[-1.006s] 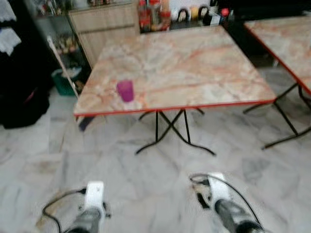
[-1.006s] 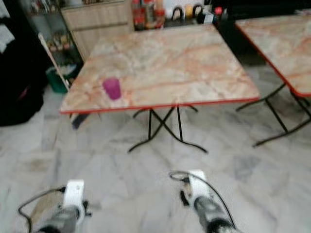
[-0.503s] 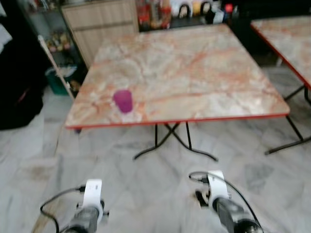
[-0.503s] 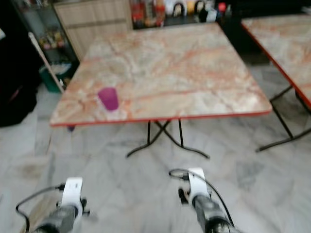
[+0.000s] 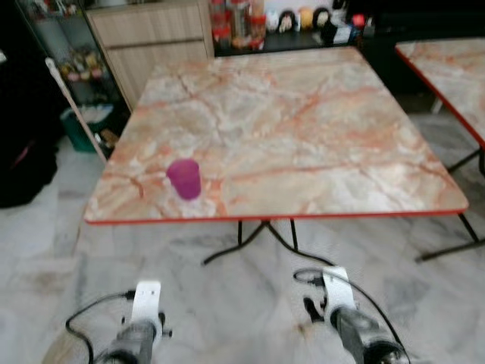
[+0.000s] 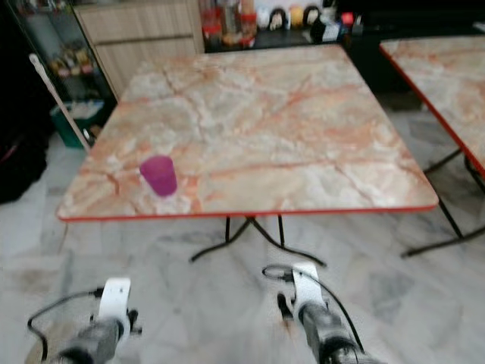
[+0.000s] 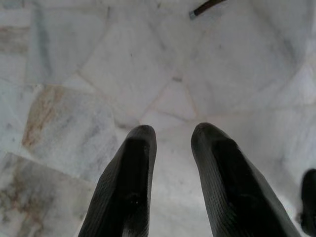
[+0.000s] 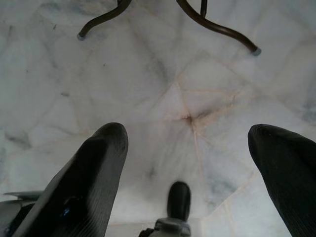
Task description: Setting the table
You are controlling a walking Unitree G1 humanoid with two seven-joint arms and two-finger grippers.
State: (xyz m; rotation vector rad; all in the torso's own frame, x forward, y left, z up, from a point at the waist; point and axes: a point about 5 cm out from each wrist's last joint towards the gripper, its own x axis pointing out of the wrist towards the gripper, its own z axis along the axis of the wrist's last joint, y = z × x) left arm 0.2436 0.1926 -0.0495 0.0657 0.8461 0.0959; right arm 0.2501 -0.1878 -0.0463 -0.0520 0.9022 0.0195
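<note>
Marble floor [image 5: 227,296]; table [image 5: 318,152] at twelve o'clock, purple cup [image 5: 184,179] near its edge. My left pincer [image 7: 170,148] and right pincer [image 8: 185,148] hang released; I don't risk toppling it.

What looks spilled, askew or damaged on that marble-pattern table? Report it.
Nothing stands out. The purple plastic cup stands upright near the front left corner of the marble-pattern folding table with the red edge, with no spill visible around it. The picture is slightly blurred.

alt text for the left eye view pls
A purple cup stands near the front left corner of a marble-patterned table with a red edge. Both arms hang low over the tiled floor; a second table stands to the right.
</note>
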